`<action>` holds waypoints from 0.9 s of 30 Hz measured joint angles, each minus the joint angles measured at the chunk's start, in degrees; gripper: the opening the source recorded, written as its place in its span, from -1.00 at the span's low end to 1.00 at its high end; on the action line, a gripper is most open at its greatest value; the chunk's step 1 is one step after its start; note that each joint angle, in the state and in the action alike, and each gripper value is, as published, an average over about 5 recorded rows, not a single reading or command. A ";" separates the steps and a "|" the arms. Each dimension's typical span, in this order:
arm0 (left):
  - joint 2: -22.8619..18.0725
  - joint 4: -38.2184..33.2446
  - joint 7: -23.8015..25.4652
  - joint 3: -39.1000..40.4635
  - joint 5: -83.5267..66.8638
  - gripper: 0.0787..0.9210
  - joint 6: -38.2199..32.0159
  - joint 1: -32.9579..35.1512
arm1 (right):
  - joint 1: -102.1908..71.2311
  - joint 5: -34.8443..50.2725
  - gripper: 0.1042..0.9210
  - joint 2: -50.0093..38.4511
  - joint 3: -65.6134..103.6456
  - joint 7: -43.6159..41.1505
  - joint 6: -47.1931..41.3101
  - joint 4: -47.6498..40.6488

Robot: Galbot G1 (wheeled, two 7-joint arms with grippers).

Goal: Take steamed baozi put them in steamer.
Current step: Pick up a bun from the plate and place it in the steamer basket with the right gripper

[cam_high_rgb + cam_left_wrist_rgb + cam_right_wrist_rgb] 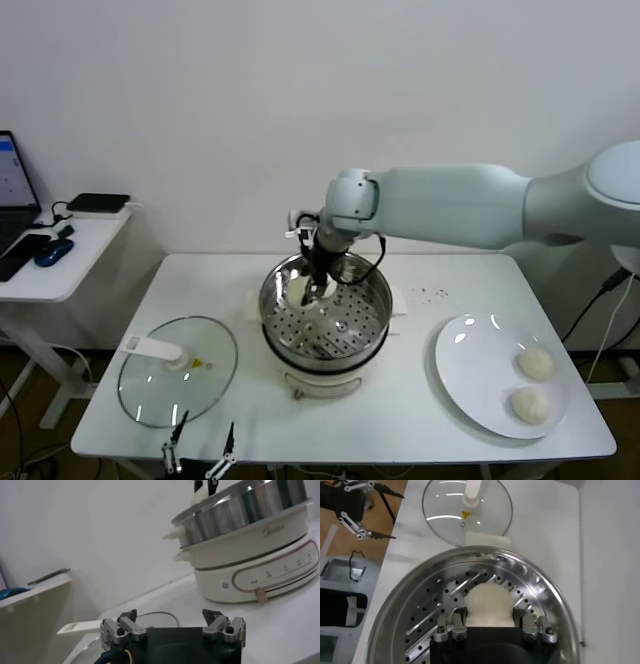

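Steamed baozi, smooth cream-white dough buns, sit in two places: one (489,605) is pinched between the fingers of the right gripper (314,287) over the perforated basket of the round shiny stainless-steel steamer (368,318) at the table's middle, and two more (535,363) lie on the round white plate (475,372) to the robot's right. The left gripper (200,450), its fingers spread apart, waits low at the near table edge, just beside the flat glass lid with the white handle (205,372).
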 measured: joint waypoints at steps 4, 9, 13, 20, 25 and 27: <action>0.00 0.18 0.06 0.06 0.14 0.77 -0.05 -0.01 | -2.13 -0.44 0.24 0.80 0.51 0.06 -0.08 -1.60; 0.00 0.28 0.11 0.14 0.28 0.77 -0.07 -0.06 | -3.83 -0.67 0.24 1.95 0.90 0.06 -0.12 -3.27; 0.00 0.33 0.15 0.14 0.37 0.77 -0.06 -0.11 | -4.44 -0.85 0.24 2.63 0.95 0.01 -0.16 -4.01; 0.00 0.18 0.18 0.22 0.43 0.77 -0.06 -0.17 | -4.73 -1.29 0.58 2.86 1.27 0.27 -0.17 -4.50; 0.00 0.01 0.22 0.32 0.76 0.77 -0.13 0.03 | -4.25 -1.24 0.75 2.31 1.32 0.23 0.02 -4.23; 0.00 -0.07 0.22 0.33 0.84 0.77 -0.17 0.14 | -3.60 -1.10 0.76 1.73 1.18 0.02 0.26 -3.78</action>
